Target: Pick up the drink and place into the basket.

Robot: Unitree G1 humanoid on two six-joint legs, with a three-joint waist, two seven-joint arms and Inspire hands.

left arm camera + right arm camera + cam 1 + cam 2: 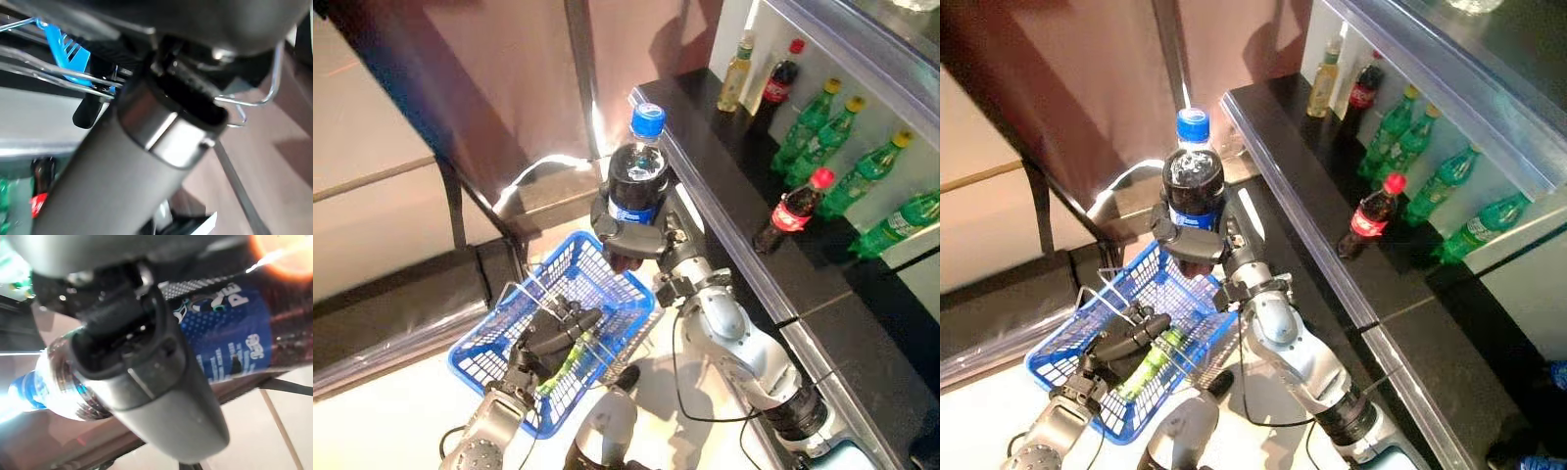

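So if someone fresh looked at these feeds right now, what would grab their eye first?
Most striking is the dark cola bottle with a blue cap, held upright in the right robot hand above the far edge of the blue basket. Next comes the basket itself, carried by its wire handle in the left robot hand, with a green bottle already lying inside. To the right, a shelf holds green and red-capped bottles.

Dark cola bottle (638, 179) showing a blue cap and blue label; basket (490, 340) showing bright blue mesh with silver wire handles (548, 294); shelf bottles (830, 137) showing green with yellow caps, two dark colas (792, 213) wearing red.
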